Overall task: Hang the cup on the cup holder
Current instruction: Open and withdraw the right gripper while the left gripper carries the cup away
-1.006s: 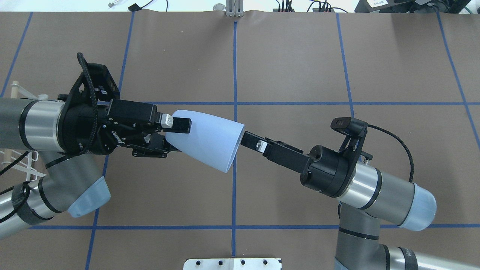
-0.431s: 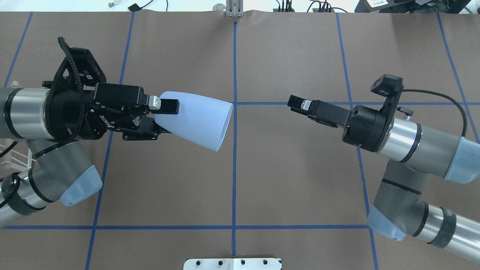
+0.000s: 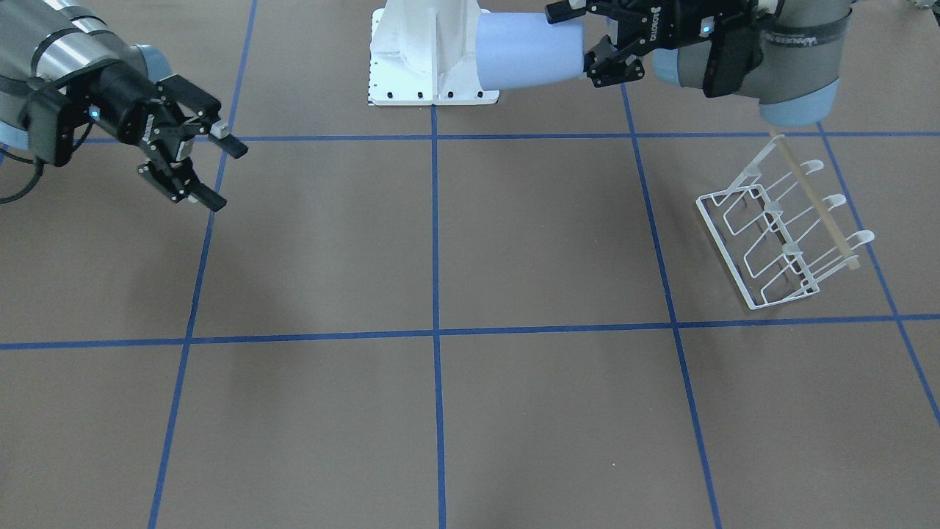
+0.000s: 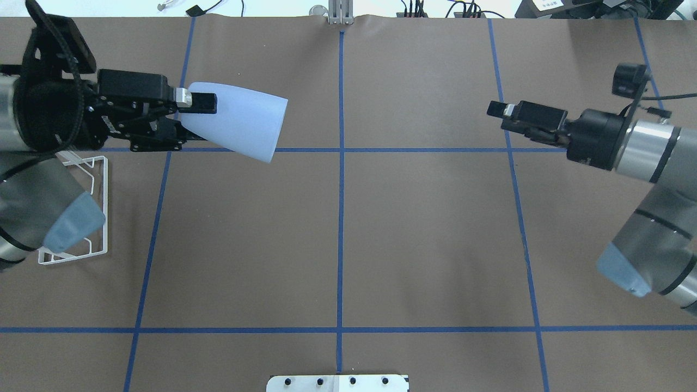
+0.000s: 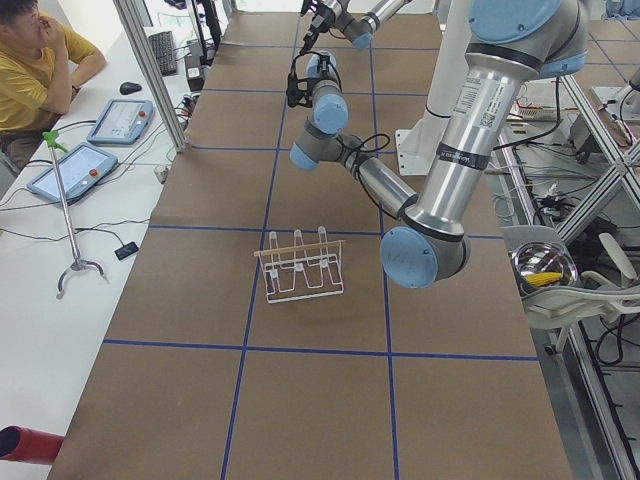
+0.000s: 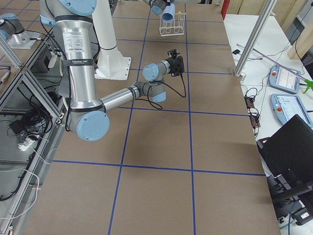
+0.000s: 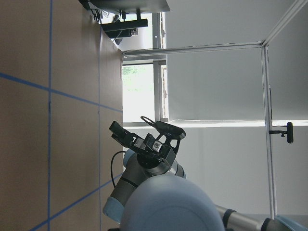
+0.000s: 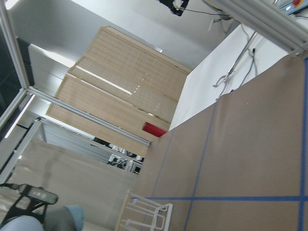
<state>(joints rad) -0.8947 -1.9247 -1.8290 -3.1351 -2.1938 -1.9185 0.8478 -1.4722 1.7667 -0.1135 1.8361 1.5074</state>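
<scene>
**Pale blue cup held sideways, rack waiting on the left**

Pale blue plastic sits in my left gripper (image 4: 197, 121), whose fingers are clamped across the narrow base end of the cup (image 4: 239, 122). The cup hangs in the air above the table (image 3: 440, 242), lying on its side with its mouth towards the table's middle. My right gripper (image 3: 228, 178) is well apart on the other side, jaws spread and carrying nothing.

The cup holder (image 3: 792, 250) stands on the table on the robot's left, near the left arm's elbow and lower than the cup. Its three prongs lean up beside the wooden rod (image 3: 814, 202).

As I judge it, the step in hand is carrying the cup over and turning it mouth down. I want the wrist rolled before I descend, with the rim centred over one prong tip (image 3: 833, 200). Then I go down slowly. The wire rack looks light, so a rim catching a prong could push it. Smooth tapered plastic may also slip, so I let go only once the cup rests on the prong.
</scene>
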